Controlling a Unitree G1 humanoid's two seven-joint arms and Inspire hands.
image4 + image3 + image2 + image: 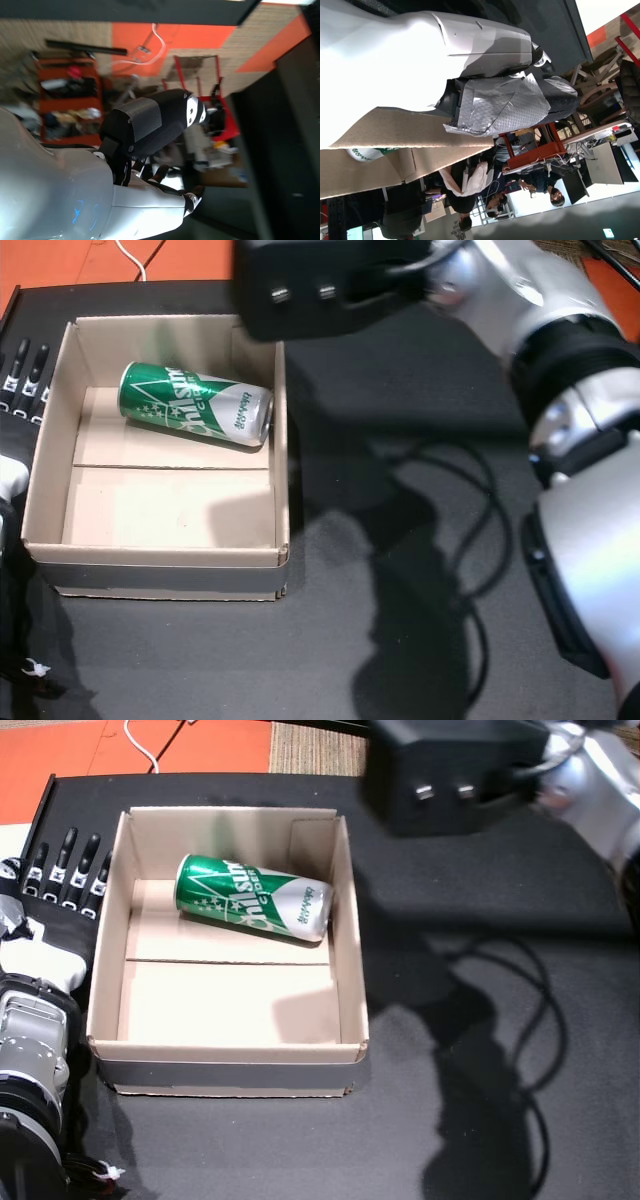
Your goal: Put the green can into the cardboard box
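The green can (254, 897) lies on its side inside the cardboard box (350, 960), against the far wall; both head views show it (196, 404). My left hand (55, 905) rests flat on the black table just left of the box, fingers (68, 860) stretched out and apart, holding nothing. In the left wrist view the taped hand (505, 105) sits by the box wall (395, 130), with a sliver of the can (367, 154). My right hand (445, 770) hovers raised beyond the box's far right corner, apart from the can. In the right wrist view the right hand (150, 130) is empty.
The box stands on a black table (480, 1120) crossed by arm and cable shadows. Orange floor (200, 745) with a white cable (140, 745) lies beyond the far edge. Several people (470, 185) sit at desks in the left wrist view's background.
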